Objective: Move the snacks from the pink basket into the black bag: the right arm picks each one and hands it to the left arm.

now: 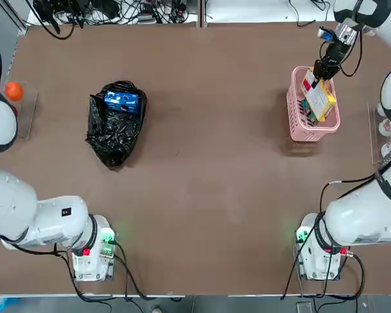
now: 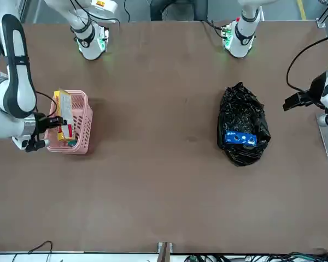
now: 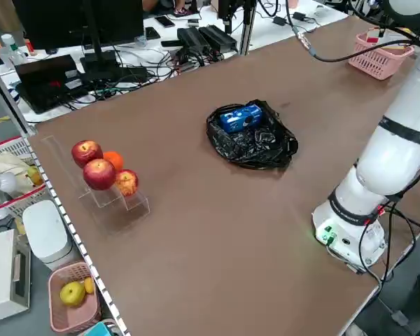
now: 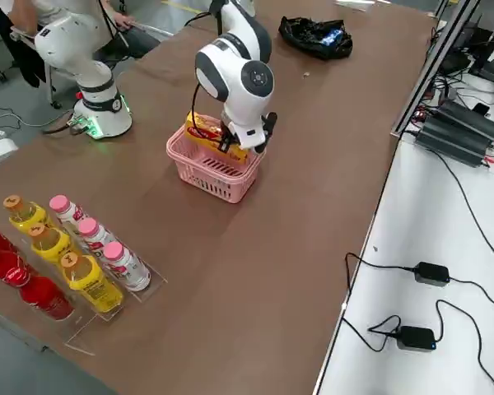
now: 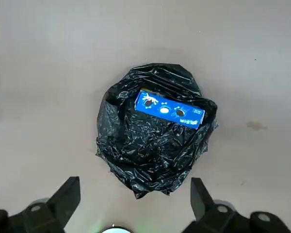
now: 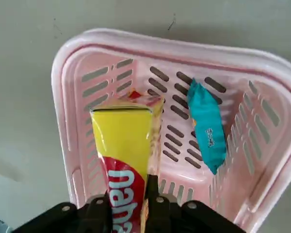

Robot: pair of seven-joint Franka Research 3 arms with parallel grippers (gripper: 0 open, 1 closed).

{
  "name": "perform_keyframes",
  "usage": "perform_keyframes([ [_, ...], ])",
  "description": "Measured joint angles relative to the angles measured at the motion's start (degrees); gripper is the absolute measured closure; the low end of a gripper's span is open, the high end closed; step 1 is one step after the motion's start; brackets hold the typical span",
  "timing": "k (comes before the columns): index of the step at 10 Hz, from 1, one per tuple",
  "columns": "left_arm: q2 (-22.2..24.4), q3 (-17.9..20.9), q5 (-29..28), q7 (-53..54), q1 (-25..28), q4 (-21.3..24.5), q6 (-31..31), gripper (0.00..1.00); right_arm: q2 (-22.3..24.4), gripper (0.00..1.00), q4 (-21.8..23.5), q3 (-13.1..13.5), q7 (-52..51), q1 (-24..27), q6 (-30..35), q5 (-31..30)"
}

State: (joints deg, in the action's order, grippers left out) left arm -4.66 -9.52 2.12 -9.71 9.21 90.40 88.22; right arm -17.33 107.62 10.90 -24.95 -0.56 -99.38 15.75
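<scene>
bulky white arms point(image 1: 365, 215) with black joint bands and loose black cables point(image 1: 300, 261).

A pink basket point(image 1: 304, 134) is being reached into by the right gripper point(image 1: 323, 70), and a yellow and white packet point(image 1: 320, 99) is being held there above a teal packet point(image 1: 305, 107). A blue packet point(image 1: 122, 101) is being cradled by the black bag point(image 1: 115, 138). An orange fruit point(image 1: 14, 90) is being kept near the left arm point(image 1: 47, 222).
</scene>
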Motion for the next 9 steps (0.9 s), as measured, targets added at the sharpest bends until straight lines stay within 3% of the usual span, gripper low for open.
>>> perform_keyframes([
  [4,0.00,0.00,0.01,0.00,0.00,0.00,0.00,0.00,0.00,0.73,-1.04,-0.05,3.36,0.07,4.43,-0.01],
  [9,0.00,0.02,3.00,-3.15,0.08,-0.02,0.00,0.00,0.06,0.73,-7.94,-0.84,15.83,-0.15,14.25,2.02],
])
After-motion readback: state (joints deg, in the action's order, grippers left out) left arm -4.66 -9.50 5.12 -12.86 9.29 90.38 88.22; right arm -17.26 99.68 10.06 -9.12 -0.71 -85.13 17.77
